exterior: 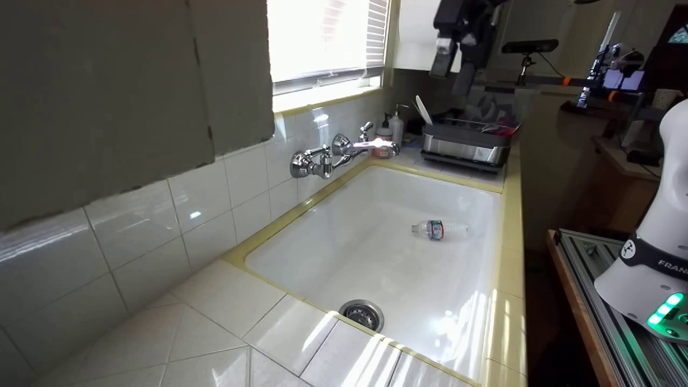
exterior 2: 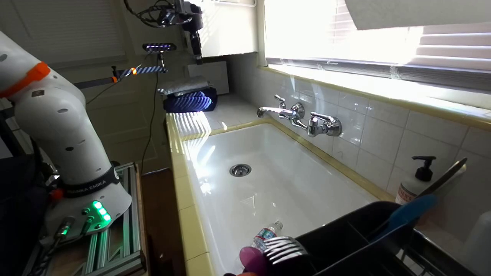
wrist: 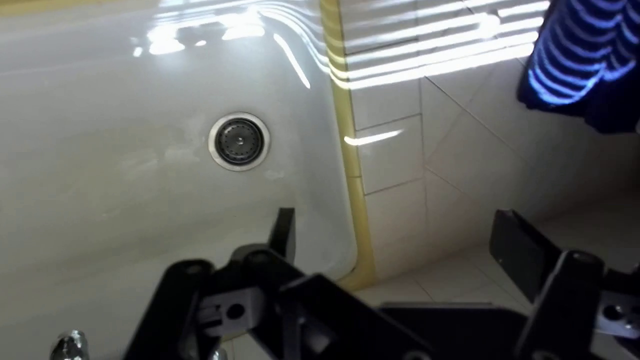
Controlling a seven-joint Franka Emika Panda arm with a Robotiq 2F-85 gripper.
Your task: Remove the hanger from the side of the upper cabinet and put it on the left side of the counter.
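Note:
A thin pale wire, which looks like the lower edge of the hanger (exterior 2: pixel 236 4), shows at the top of an exterior view against the white upper cabinet (exterior 2: pixel 232 32); the rest of it is cut off. The hanger is out of the wrist view. My gripper (exterior 2: pixel 197 57) hangs fingers down in front of the cabinet, below the wire's level and apart from it. It also shows in an exterior view (exterior: pixel 452 78). In the wrist view its fingers (wrist: pixel 395 220) stand wide apart with nothing between them. The tiled counter (wrist: pixel 392 160) lies beneath; its far end (exterior 2: pixel 234 109) shows too.
The white sink (exterior: pixel 344 252) holds a plastic bottle (exterior: pixel 436 230). A faucet (exterior 2: pixel 295 117) juts from the tiled wall. A dark blue folded cloth (exterior 2: pixel 191 101) lies on the counter. A dish rack (exterior: pixel 467 145) and soap bottles (exterior: pixel 382 142) stand at the sink's other end.

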